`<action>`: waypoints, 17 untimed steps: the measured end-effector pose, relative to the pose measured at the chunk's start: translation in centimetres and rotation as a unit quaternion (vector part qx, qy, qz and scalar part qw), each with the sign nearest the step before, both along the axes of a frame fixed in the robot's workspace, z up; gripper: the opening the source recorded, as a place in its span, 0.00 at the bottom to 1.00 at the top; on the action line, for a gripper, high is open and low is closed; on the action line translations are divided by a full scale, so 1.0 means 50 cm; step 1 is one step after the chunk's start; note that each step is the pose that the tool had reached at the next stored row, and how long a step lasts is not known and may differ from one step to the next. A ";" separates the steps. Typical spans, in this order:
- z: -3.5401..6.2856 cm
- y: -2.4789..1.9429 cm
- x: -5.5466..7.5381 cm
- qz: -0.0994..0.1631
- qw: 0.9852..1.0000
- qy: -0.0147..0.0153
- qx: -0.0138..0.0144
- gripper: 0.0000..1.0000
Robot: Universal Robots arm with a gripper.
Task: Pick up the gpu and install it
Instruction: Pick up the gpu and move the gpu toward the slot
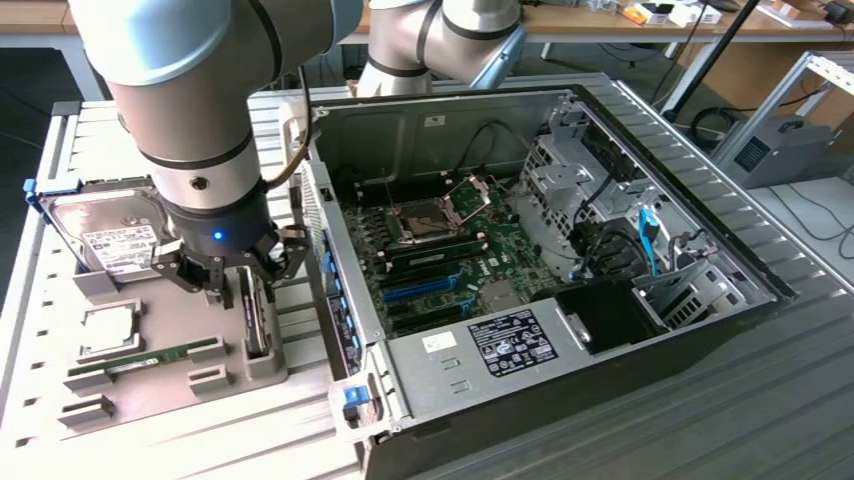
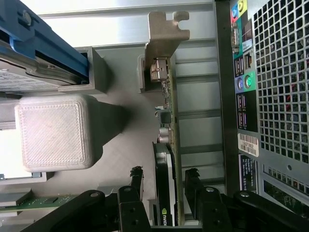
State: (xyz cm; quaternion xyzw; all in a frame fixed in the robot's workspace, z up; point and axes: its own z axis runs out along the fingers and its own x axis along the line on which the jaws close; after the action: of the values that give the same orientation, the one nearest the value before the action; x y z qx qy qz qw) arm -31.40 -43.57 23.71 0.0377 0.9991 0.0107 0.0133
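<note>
the gripper [image 1: 230,278] [image 2: 164,176] points straight down and its jaws are partly open. it holds nothing. the gpu [image 1: 255,325] [image 2: 166,159] stands on its thin edge right between the two fingers [image 2: 136,181], one finger on each side. there is a small gap next to one finger. the other finger is very close to the card, and i cannot tell if it touches. the card's silver end bracket [image 2: 162,34] sticks out past the fingers. the gpu sits in a grey holder [image 1: 180,385] under the gripper. near the gripper on the same holder lie a hard drive [image 1: 114,238], a square chip [image 1: 110,330] and a green memory stick [image 1: 140,358]. on the other side of the gripper is the open computer case [image 1: 441,120], close by.
</note>
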 end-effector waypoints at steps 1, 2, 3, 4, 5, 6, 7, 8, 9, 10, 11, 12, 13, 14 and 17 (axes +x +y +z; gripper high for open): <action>0.000 0.0000 -0.001 0.000 1.000 0.000 0.000 0.48; 0.000 0.0001 -0.001 0.000 1.000 0.000 0.000 0.48; 0.000 0.0001 -0.001 0.000 1.000 0.000 0.000 0.48; 0.000 0.0001 -0.001 0.000 1.000 0.000 0.000 0.48; 0.000 0.0001 -0.001 0.000 1.000 0.000 0.000 0.48; 0.000 0.0001 -0.001 0.000 1.000 0.000 0.000 0.48; 0.000 0.0001 -0.001 0.000 1.000 0.000 0.000 0.48; 0.000 0.0001 -0.001 0.000 1.000 0.000 0.000 0.48; 0.000 0.0001 -0.001 0.000 1.000 0.000 0.000 0.48; 0.000 0.0001 -0.001 0.000 1.000 0.000 0.000 0.48; 0.000 0.0001 -0.001 0.000 1.000 0.000 0.000 0.47; 0.000 0.0001 -0.001 0.000 1.000 0.000 0.000 0.40; 0.000 0.0001 -0.001 0.000 1.000 0.000 0.000 0.34; 0.000 0.0001 -0.001 0.000 1.000 0.000 0.000 0.28; 0.000 0.0001 -0.001 0.000 1.000 0.000 0.000 0.27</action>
State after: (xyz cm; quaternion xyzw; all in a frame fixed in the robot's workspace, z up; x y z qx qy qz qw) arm -31.46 -43.57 23.71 0.0378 0.9991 0.0107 0.0133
